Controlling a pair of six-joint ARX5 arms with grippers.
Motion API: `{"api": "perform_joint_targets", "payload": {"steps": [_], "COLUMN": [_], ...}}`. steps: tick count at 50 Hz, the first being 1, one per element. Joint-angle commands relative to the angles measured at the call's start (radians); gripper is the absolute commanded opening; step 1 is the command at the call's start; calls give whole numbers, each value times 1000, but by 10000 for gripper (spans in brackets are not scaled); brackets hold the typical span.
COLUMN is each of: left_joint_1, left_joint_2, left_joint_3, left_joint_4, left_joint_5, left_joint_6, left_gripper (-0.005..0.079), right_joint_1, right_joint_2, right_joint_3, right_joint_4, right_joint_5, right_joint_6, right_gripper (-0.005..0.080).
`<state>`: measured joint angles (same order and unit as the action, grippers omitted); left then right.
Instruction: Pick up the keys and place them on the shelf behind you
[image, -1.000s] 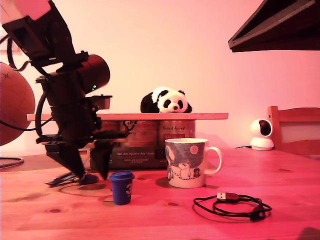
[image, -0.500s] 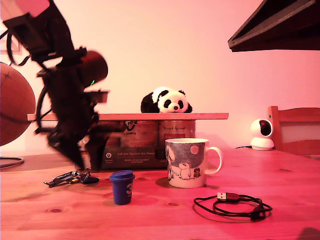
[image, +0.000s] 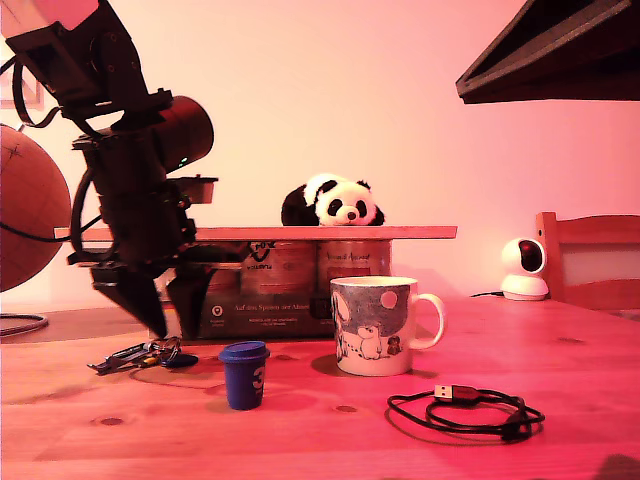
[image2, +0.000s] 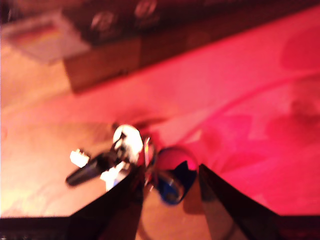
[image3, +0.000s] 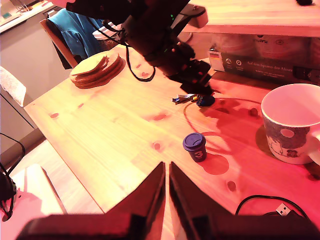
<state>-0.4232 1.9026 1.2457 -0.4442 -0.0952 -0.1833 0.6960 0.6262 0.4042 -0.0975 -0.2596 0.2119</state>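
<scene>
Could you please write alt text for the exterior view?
My first gripper hangs open over the keys on the table, at the exterior view's left. Toward its right sit a small blue cup, a mug and a coiled USB cable; behind, a toy panda lies on the shelf.

Warm pink-red light washes over the room I work in. Behind the wooden bench (image: 560, 370) rises a plain, bare wall (image: 400, 110). A wooden chair (image: 590, 262) stands just beyond the bench, and pale floor (image3: 35, 165) lies below the bench's edge.
</scene>
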Motion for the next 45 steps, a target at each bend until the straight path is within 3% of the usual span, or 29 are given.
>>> {"api": "perform_joint_targets", "payload": {"steps": [1,8,15,38,45], "left_joint_1": [5,5,5,9,10], "left_joint_2": [34,35,37,56,56], "left_joint_3": [-5,-5,-5,-5,-5], "left_joint_4": [1,15,8,6,5], "left_joint_5": [7,9,38,53,53], "left_joint_6": [-11,-12,-14,-26,-22], "left_gripper": [306,296,230,229,127], "right_joint_1": [6,6,6,6,6], "right_joint_2": [4,4,4,4,4], "right_joint_3": [4,4,4,4,4], "right_joint_4": [10,10,10,10,10], "right_joint_5": [-4,-4,-4,-4,-4], "right_joint_6": [-2,-2,-2,-2,-2], "right_gripper": [-12,-12,-12,-12,-12]}}
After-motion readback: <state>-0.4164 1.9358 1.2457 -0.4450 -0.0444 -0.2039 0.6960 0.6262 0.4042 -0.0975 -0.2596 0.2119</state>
